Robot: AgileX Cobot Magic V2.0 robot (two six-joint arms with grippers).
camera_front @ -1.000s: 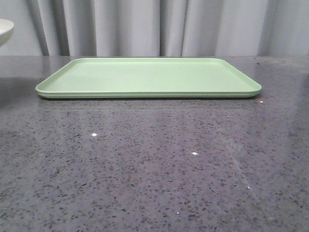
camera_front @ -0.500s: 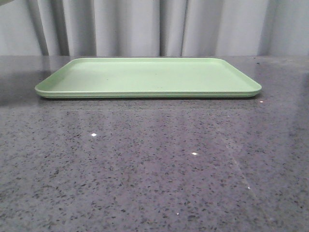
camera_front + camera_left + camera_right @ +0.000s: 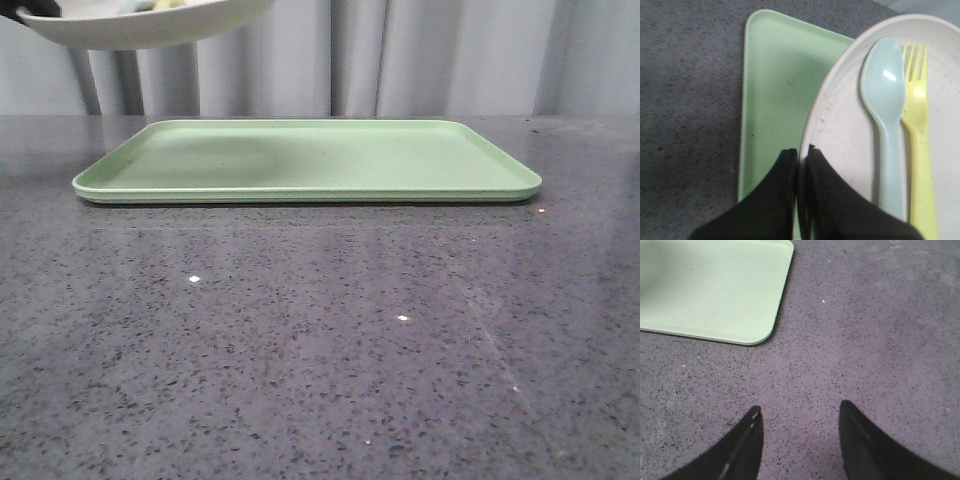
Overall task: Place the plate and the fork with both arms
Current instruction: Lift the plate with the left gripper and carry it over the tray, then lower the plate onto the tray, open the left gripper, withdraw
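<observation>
Plate [image 3: 850, 125] is up in the air over the left end of the green tray [image 3: 320, 160], pinched at its rim by the left gripper [image 3: 801, 155], jaws closed w/ the rim between them. Yellow fork [image 3: 917, 130] rides on the plate beside a pale blue spoon [image 3: 885, 115], the two just abt touching. To do this step well: keep the plate level so the utensils don't slide, bring it down slowly, let go only once the base sits flat on the tray. Right gripper [image 3: 800, 430] hangs over bare countertop [image 3: 880, 340] near the tray's corner, fingers spread, holding nothing. Front view cuts off most of the plate and shows neither arm properly; plate's far rim is out of frame in the left wrist view, so clearance above the tray is hard to judge.
</observation>
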